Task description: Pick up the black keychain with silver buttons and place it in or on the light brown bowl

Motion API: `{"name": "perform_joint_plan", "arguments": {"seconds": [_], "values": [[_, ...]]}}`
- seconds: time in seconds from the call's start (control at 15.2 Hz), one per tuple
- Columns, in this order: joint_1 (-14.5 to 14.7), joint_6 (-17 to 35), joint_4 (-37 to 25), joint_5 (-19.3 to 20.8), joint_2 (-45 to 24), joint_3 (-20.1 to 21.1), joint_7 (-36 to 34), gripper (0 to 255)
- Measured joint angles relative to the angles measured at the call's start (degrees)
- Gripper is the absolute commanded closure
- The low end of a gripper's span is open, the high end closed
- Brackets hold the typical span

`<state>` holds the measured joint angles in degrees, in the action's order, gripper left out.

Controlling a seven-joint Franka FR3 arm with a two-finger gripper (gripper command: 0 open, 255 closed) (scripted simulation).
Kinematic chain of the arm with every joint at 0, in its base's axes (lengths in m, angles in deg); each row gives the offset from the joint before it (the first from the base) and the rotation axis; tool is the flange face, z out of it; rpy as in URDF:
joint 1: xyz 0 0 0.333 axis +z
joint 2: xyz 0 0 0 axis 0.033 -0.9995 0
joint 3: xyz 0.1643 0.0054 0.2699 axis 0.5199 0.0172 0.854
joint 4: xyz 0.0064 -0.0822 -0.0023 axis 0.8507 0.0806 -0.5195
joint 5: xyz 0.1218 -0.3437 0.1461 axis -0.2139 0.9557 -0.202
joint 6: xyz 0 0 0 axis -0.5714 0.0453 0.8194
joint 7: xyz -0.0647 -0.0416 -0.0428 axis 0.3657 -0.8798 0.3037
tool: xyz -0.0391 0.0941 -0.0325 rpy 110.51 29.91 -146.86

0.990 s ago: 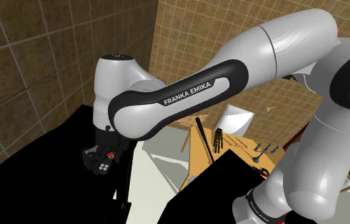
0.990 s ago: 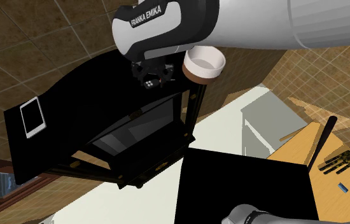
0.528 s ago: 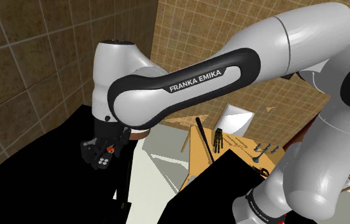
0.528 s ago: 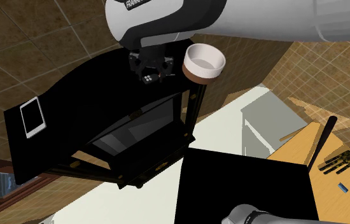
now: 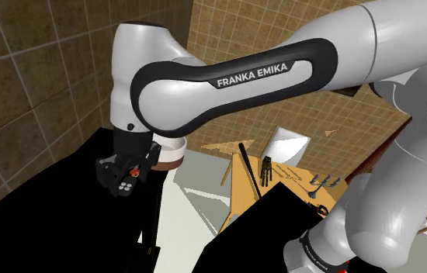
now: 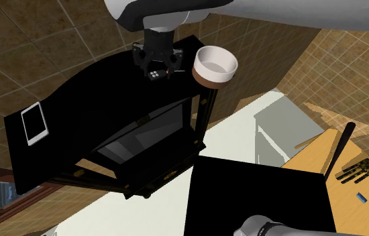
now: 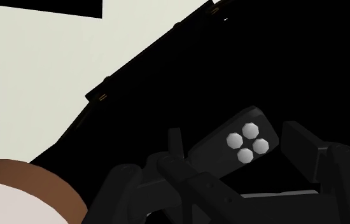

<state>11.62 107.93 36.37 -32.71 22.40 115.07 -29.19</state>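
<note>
So the black table (image 6: 76,134) has a white phone (image 6: 34,123) lying flat near one end, brown bowl (image 6: 203,76) at another corner.

Bowl (image 5: 175,154) partly hidden bhd arm (image 5: 204,101) in shoulder view; cut off in wrist view.

In the second exterior view's upper middle, the keychain (image 6: 155,75) is held in the hand (image 6: 155,66) over the tabletop (image 6: 76,134). The bowl (image 6: 210,79) is set just right of it, at the tabletop's corner. A phone (image 6: 34,123) is laid at the tabletop's left end.
</note>
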Motion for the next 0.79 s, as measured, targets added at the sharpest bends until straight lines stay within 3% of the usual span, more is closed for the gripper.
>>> {"name": "perform_joint_plan", "arguments": {"seconds": [0.79], "values": [[-0.4, -8.8, -6.4, -0.8, 2.8, 0.1, -0.7, 255]]}}
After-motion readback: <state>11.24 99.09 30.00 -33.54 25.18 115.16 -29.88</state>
